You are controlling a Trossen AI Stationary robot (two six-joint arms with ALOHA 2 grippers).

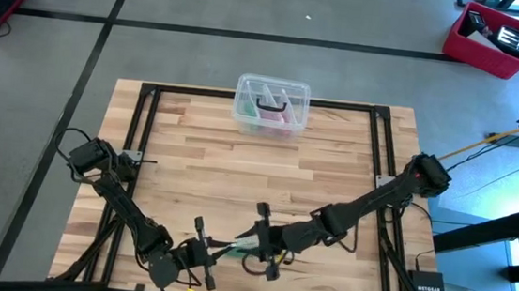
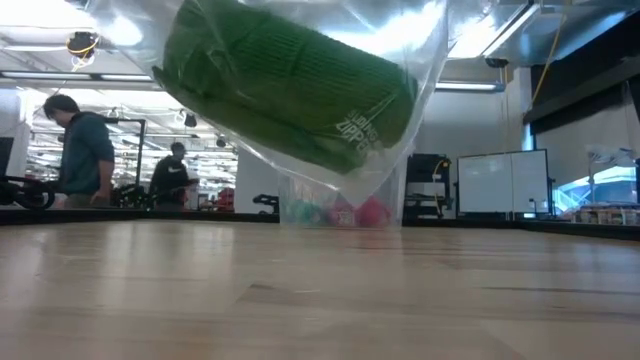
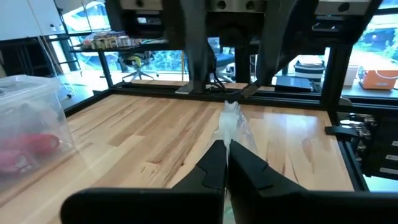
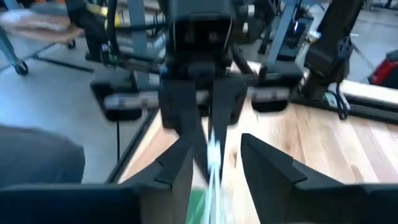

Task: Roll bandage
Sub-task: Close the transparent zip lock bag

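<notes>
so the bandage [image 2: 290,85] sits bagged in a clear plastic bag [image 3: 233,124] between both arms; left gripper [image 3: 225,163] fingers pinch the bag, right gripper [image 4: 214,163] fingers spread around it

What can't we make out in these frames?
- Bandage: low view cuts off the top of its clear bag, so no gripper shows there.
- Where the left gripper pinches the bag: high view, too small.
- Right gripper: right wrist view, motion blur; touching the bag or not is unclear.
- Clear plastic box: contents too small in high view.
</notes>
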